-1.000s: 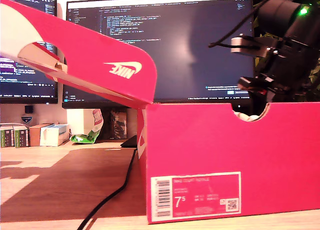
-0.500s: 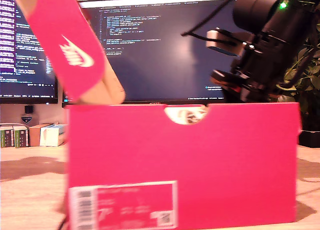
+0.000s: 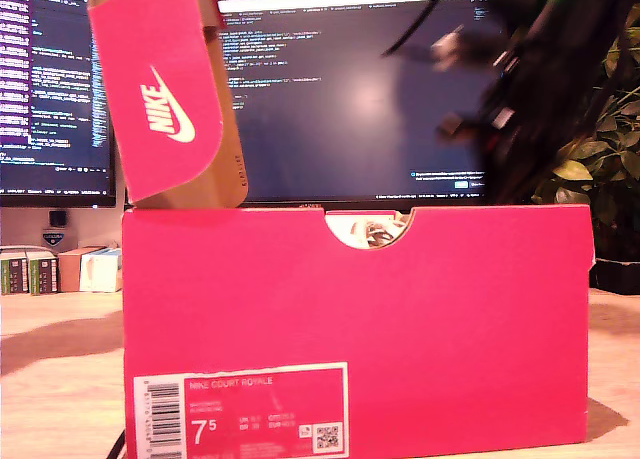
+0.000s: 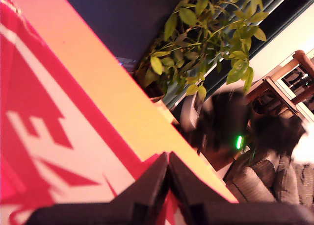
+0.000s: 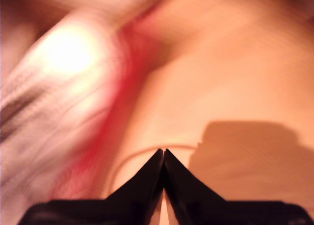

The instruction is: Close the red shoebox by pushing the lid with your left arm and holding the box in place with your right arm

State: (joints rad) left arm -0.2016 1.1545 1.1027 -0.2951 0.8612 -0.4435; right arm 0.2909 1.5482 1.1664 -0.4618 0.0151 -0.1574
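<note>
Exterior view: the red shoebox (image 3: 355, 329) stands on the wooden surface (image 3: 50, 379), filling most of the frame, its labelled end wall facing the camera. The lid (image 3: 170, 89) stands raised, nearly upright, above the box's rim at the exterior view's left, its white logo showing. Crumpled paper (image 3: 370, 231) is visible through the notch in the box's top edge. A dark, blurred arm (image 3: 540, 89) hangs behind the box at the exterior view's upper right, in front of the monitor (image 3: 350, 99); it is my second arm. A leafy plant (image 3: 600, 169) stands at the exterior view's right edge.

First wrist view: my first hand (image 4: 168, 161) has its fingertips pressed together, gripping nothing, close beside a red and white printed cardboard panel (image 4: 59, 137).

Second wrist view: my second hand (image 5: 163, 156) is likewise closed and empty; the scene beyond is too blurred to identify.
</note>
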